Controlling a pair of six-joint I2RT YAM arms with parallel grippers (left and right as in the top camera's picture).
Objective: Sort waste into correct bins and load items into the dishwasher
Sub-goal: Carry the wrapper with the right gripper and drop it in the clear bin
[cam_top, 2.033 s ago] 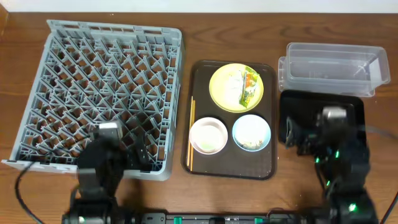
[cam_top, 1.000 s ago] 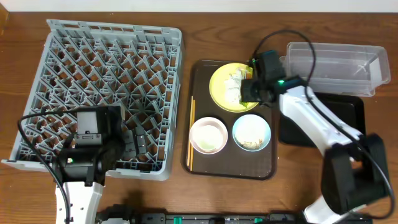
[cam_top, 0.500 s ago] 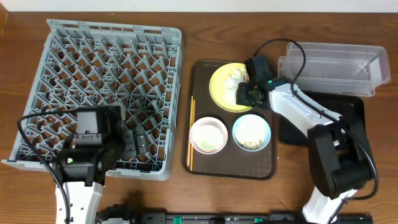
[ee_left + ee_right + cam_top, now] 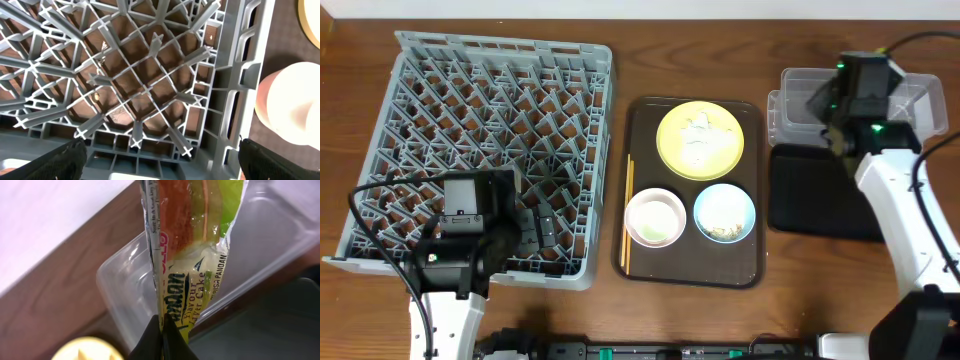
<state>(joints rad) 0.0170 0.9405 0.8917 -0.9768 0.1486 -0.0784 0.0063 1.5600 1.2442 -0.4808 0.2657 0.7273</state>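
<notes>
My right gripper (image 4: 162, 330) is shut on the lower edge of the yellow-green wrapper (image 4: 192, 255), which hangs over the left end of the clear tub (image 4: 130, 290) (image 4: 880, 100). The black tray (image 4: 810, 195) lies just in front of the tub. A crumpled napkin (image 4: 698, 135) sits on the yellow plate (image 4: 730, 155). The white bowl (image 4: 655, 218), the blue bowl (image 4: 724, 205) with crumbs (image 4: 724, 230) and the chopsticks (image 4: 626, 215) lie on the brown tray. My left gripper (image 4: 160, 160) hangs open above the grey rack's (image 4: 150, 90) near right corner.
The brown serving tray (image 4: 640, 260) lies between the rack (image 4: 480, 120) and the two bins. In the left wrist view the white bowl (image 4: 290, 110) shows just beyond the rack's right wall. Bare wooden table (image 4: 800, 290) runs along the front.
My right gripper shut on the wrapper on the plate, lifted it and swung right to the clear tub. The plate now holds only the napkin. The left arm has not moved.
</notes>
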